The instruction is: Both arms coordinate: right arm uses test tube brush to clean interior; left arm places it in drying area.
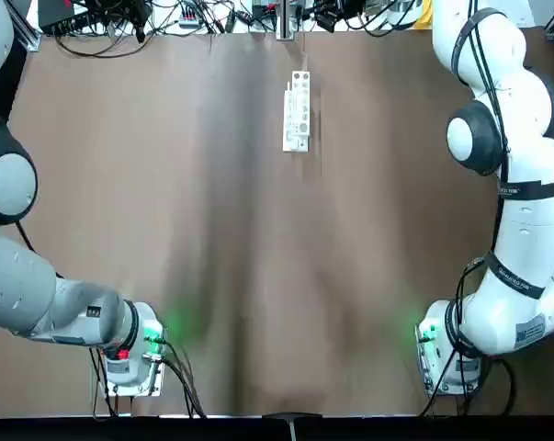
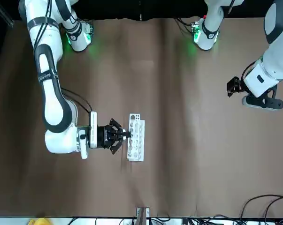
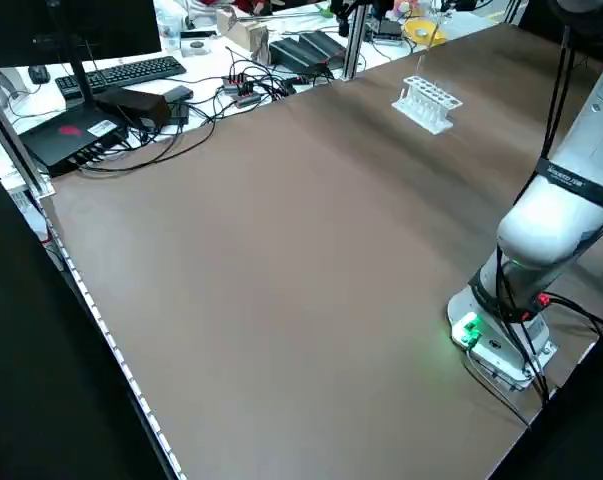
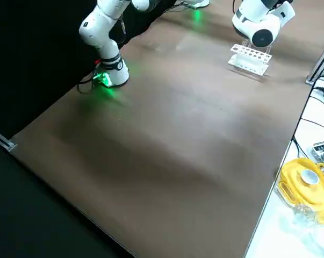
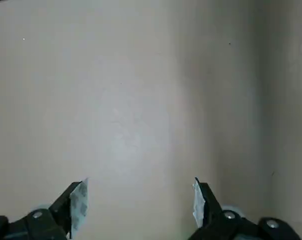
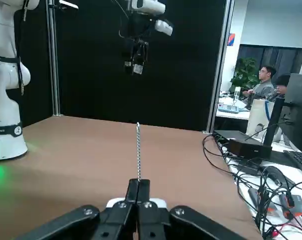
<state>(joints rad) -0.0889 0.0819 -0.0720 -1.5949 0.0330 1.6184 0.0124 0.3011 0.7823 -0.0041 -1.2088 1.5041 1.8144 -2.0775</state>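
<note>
- Test tube brush (image 6: pixel 138 150) is standing upright, pinched between your right gripper's (image 2: pixel 127 135) closed fingers beside the white rack (image 2: pixel 135 137).
- Your left gripper (image 5: pixel 138 202) is hovering spread wide over bare table (image 5: pixel 140 100).

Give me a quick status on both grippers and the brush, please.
Right gripper shut on test tube brush, beside the rack. Left gripper open, parked over bare table. Nothing in the way.
</note>
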